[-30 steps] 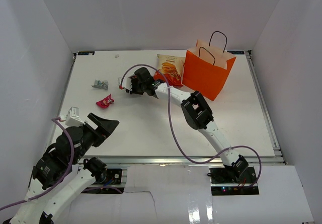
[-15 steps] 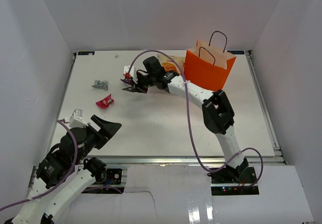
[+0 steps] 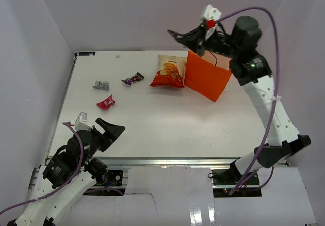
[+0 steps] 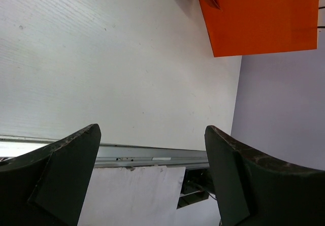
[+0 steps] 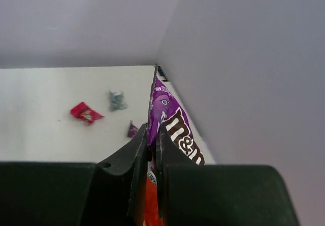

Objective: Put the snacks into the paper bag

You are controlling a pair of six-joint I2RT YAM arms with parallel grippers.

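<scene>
Progress: R gripper (image 3: 175,34), upper centre, pinches purple packet (image 5: 170,119) near bag (image 3: 205,76) top. L gripper (image 3: 112,130), lower left, gapes empty. Chips (image 3: 170,71), grey (image 3: 101,85), red (image 3: 105,102), dark (image 3: 133,78) packets left on table (image 3: 152,124).

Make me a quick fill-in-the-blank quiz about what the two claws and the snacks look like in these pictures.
1. The right claw is shut on an M&M's packet whose colour is ___.
2. The left claw stands ___, holding nothing.
3. The chip bag lies on the table beside the ___ paper bag.
Missing words: purple; open; orange.
</scene>
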